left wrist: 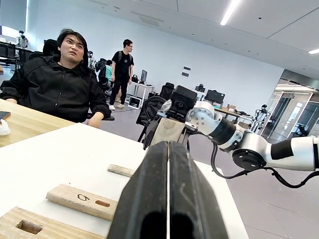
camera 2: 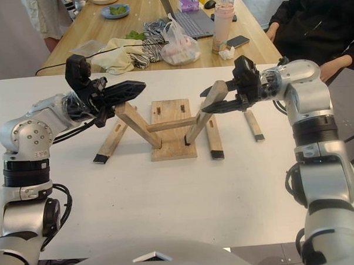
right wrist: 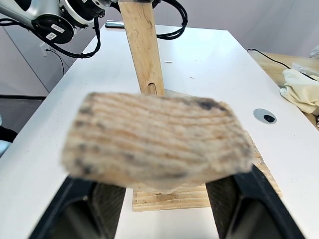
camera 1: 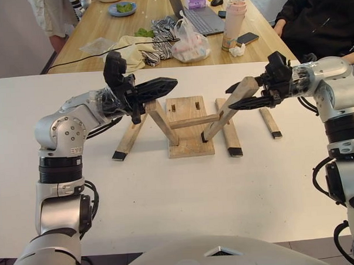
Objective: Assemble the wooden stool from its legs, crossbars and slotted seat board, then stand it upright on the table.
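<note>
**Fig.** Head view, w/ both wrist views. The seat board (camera 1: 192, 145) is laid flat at frame centre on the white table (camera 1: 168, 197), w/ its slots facing up. Two legs are stood tilted on it, tops splayed apart. The L leg (camera 1: 164, 124) is leaned toward upper left and the R leg (camera 1: 222, 116) toward upper right. They are joined at approx. mid-height by a crossbar (camera 1: 194, 121).

The R gripper (camera 1: 231, 96), at centre right, is clamped on the top end of the R leg, one finger above and one below. In the R wrist view the leg's end grain is seen betw. the two fingers (right wrist: 89, 209).

The L gripper (camera 1: 173, 83), at centre left, is shown w/ fingers (left wrist: 149, 199) pressed together and nothing betw. them. Its finger bases are placed at the top of the L leg; contact cannot be told.

Loose parts are laid flat on the table:
- a left spare leg (camera 1: 127, 140), just left of the board;
- a right spare leg (camera 1: 230, 139), just right of the board;
- a short bar (camera 1: 270, 124), farther right.
</note>
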Available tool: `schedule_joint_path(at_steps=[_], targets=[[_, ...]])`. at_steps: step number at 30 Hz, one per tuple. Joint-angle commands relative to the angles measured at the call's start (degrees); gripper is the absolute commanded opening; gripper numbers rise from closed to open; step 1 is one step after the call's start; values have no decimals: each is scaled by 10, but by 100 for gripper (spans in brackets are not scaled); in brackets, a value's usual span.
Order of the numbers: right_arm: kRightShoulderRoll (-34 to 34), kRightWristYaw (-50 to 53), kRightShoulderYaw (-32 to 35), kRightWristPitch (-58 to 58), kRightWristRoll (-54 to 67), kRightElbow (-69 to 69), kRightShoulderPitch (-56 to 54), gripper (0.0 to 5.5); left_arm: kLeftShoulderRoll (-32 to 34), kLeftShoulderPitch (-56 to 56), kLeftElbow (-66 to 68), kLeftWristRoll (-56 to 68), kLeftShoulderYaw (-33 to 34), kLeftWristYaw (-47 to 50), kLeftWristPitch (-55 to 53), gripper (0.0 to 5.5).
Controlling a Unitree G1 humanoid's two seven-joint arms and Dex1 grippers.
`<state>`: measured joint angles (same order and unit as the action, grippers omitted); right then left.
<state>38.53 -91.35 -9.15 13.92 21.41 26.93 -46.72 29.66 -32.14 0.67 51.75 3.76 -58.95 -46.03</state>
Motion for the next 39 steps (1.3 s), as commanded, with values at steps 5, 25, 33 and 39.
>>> schedule_joint_path(at_steps=[5,25,33,39], targets=[[-27,-4,-46,15,-22,-48,0,202,-11,35,19,-36,-38,32,-33,0],[-50,69,-153,148,-108,-84,13,202,-47,-140,19,-194,-74,193,-32,59],[-57,95,-161,176,-115,-79,13,202,-118,-235,14,-176,55,359,-33,60],[-63,109,-162,181,-110,-72,12,202,-127,-227,-82,-196,-11,378,-46,10]])
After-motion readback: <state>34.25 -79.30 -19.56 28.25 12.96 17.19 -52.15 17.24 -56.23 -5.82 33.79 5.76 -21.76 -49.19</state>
